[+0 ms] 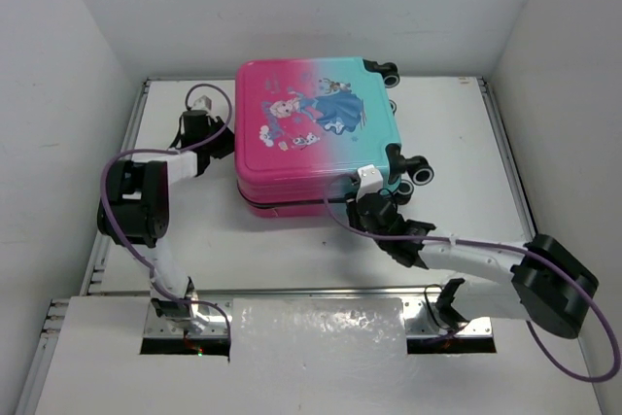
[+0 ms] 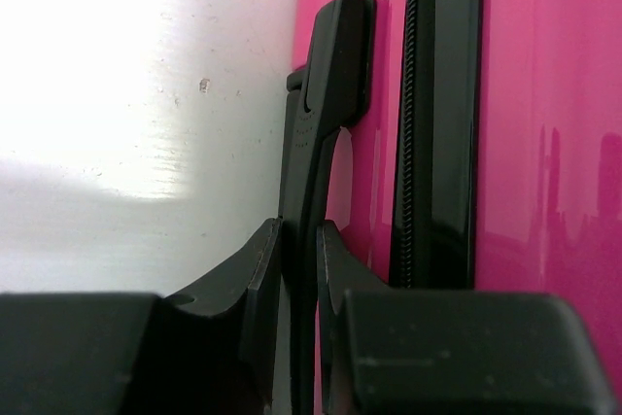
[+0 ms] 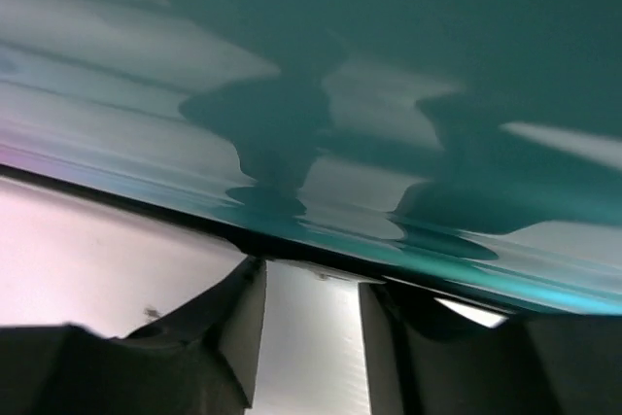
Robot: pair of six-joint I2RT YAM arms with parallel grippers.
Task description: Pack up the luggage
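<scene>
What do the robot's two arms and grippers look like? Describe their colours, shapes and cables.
The left arm and right arm each have slim white links between bulky, rounded black joints, with a purple cable looping alongside. The left gripper and right gripper are black, each with two curved, tapering fingers.

The white tabletop (image 1: 457,143) carries the closed luggage (image 1: 311,128), which lies flat, printed shell up, from the centre toward 12 o'clock. Its black wheels (image 1: 424,174) face 3 o'clock and its pink end faces 9 o'clock.
</scene>
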